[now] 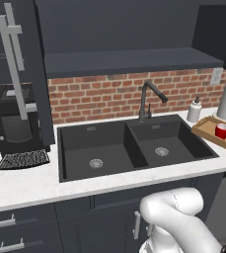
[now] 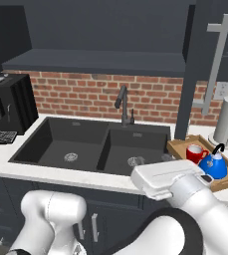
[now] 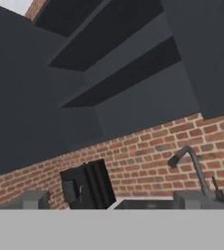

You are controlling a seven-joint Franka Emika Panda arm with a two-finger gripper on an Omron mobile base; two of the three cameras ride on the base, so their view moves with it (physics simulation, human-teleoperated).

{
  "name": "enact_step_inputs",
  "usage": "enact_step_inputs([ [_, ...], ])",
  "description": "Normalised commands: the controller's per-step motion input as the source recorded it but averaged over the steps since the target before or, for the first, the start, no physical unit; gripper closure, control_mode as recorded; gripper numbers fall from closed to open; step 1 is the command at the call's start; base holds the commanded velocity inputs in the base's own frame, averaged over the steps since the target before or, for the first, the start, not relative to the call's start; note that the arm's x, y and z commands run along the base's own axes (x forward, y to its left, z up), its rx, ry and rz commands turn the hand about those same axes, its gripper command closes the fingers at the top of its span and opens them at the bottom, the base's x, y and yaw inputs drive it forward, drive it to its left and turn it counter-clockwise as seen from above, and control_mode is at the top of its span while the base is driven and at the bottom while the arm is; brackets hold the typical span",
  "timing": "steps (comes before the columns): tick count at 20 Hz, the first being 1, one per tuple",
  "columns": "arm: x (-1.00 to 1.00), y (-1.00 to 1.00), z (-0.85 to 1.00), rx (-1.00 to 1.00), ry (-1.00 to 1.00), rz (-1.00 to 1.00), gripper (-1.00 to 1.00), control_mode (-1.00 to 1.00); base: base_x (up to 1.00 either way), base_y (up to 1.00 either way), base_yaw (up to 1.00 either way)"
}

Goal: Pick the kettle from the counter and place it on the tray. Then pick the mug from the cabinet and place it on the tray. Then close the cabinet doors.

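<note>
Mug (image 2: 195, 153) & kettle (image 2: 214, 166) were seen on tray (image 2: 177, 147); gripper (image 3: 111, 205) was held wide, apparently empty; doors (image 2: 202, 74) were best pushed near handle.

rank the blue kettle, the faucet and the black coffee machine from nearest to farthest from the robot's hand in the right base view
1. Kettle, on the tray just right of the hand.
2. Faucet, behind the sink, farther back.
3. Coffee machine, far left on the counter.

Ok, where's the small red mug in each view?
Left base view: small red mug at right edge, in the wooden tray.
Right base view: lower right, beside the blue kettle.
Hand view: not in it.
Shared landmark: dark faucet.
</note>
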Motion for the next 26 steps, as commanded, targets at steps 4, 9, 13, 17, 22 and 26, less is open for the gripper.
enact_step_inputs([
  [4,0.00,-0.26,0.20,0.03,0.00,-0.06,-1.00,-1.00,0.00,0.00,0.00],
  [9,0.06,-0.19,0.02,0.03,0.00,-0.02,-1.00,-1.00,0.00,0.00,0.00],
  [13,0.24,-0.12,-0.27,0.04,-0.06,0.00,-1.00,-1.00,0.00,0.00,0.00],
  [17,0.23,-0.17,-0.09,0.07,-0.08,0.00,-1.00,-1.00,0.00,0.00,0.00],
  [22,0.25,-0.21,0.05,0.08,-0.01,0.00,-1.00,-1.00,0.00,0.00,0.00],
  [26,0.29,-0.22,0.16,0.08,0.00,0.00,-1.00,-1.00,0.00,0.00,0.00],
])
